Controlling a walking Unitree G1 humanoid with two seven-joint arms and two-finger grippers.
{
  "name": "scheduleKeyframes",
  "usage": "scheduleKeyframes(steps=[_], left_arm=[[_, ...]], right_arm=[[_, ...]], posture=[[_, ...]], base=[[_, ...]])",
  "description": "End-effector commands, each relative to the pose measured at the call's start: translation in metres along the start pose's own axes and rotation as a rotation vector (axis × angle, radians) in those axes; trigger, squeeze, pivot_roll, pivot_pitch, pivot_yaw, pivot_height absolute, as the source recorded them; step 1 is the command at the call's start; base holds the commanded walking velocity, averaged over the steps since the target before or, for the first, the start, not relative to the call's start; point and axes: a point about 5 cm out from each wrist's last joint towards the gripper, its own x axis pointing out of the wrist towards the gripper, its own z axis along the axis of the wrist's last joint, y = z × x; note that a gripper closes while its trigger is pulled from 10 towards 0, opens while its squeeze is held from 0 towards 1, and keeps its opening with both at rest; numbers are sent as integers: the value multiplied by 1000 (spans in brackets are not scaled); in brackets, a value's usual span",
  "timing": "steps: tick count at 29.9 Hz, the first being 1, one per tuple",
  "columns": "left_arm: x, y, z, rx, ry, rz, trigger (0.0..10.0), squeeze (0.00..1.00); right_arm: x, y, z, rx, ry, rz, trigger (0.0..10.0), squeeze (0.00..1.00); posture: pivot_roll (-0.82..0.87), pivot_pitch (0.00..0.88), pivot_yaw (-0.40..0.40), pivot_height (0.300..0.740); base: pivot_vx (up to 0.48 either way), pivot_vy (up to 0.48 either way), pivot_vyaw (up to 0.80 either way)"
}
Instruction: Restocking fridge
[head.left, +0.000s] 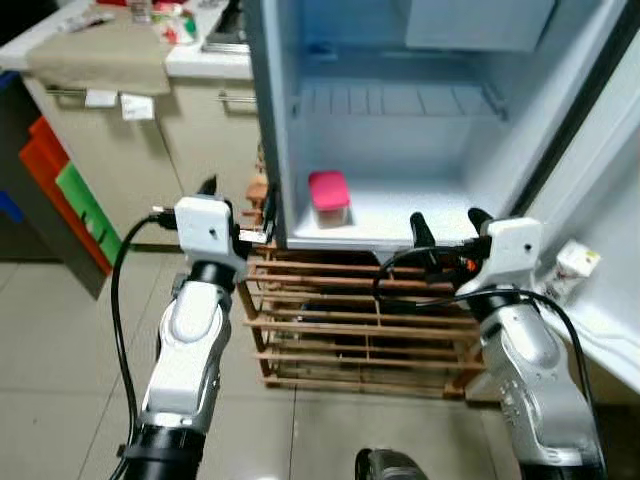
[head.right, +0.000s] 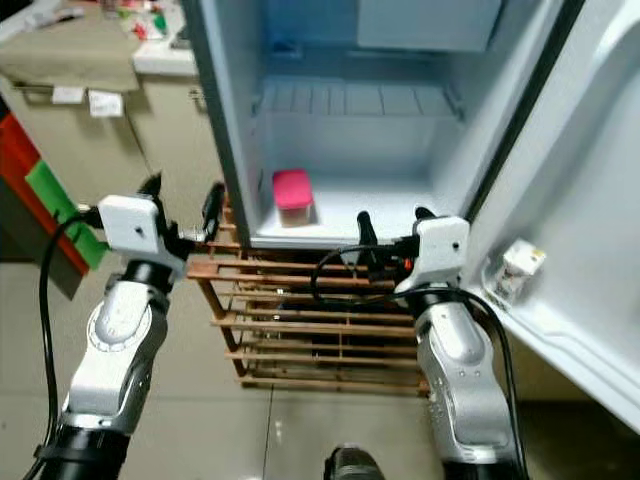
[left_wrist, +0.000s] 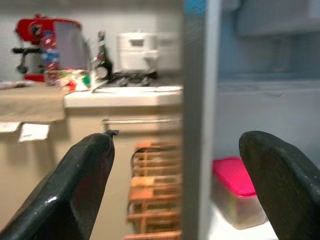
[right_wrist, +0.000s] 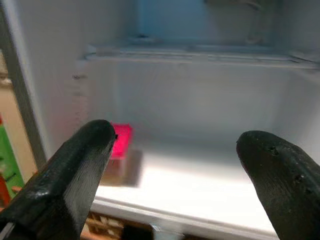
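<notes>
Restocking is looking barely begun: fridge (head.left: 420, 130) standing open at frame centre, one pink-lidded box (head.left: 329, 197) sitting inside; left gripper (head.left: 237, 200) and right gripper (head.left: 448, 228) are hovering wide apart, holding nothing.

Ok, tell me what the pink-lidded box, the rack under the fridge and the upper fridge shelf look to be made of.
Box: looks like plastic, with an opaque pink lid over a clear, see-through base. Rack: wood, going by its reddish-brown slats, matte finish. Shelf: likely coated wire, thin pale parallel bars; the coating is too small to tell. Both grippers hover empty before the fridge, jaws apart.
</notes>
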Motion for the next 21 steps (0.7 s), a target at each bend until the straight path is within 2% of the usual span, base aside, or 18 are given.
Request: scheduleKeyframes(steps=[1, 5, 6, 10, 11, 12, 15, 21], left_arm=[[8, -1, 7, 14, -14, 0, 10000, 0], [19, -1, 9, 14, 16, 9, 10000, 0], [22, -1, 8, 40, 33, 9, 10000, 0], [24, -2, 11, 16, 28, 21, 10000, 0], [24, -3, 10, 14, 30, 15, 10000, 0], [24, -5, 10, 15, 34, 10, 10000, 0], [26, -7, 8, 15, 47, 2, 10000, 0], [27, -13, 6, 13, 53, -27, 10000, 0]], right_arm=[[4, 4, -1, -2, -8, 11, 10000, 0], [12, 6, -4, -5, -8, 10, 10000, 0], [14, 5, -6, -3, -3, 3, 10000, 0], [17, 2, -15, 3, 40, -31, 10000, 0], [17, 1, -18, 0, 51, -38, 10000, 804], [18, 1, -20, -7, 59, -40, 10000, 1000], [21, 2, -19, -3, 39, -39, 10000, 1000], [19, -9, -20, -45, 42, -100, 10000, 1000]], posture=[[-55, 0, -20, 740], [-50, 0, -19, 740], [-51, 0, -17, 740], [-54, 0, -11, 740], [-54, 0, -11, 740], [-58, 0, -9, 740], [-62, 0, -8, 740], [-77, 0, -3, 740]], base=[[0, 472, 0], [0, 480, 0], [0, 0, 0], [0, 0, 0], [0, 0, 0], [0, 0, 0], [0, 0, 0], [0, 0, 0]])
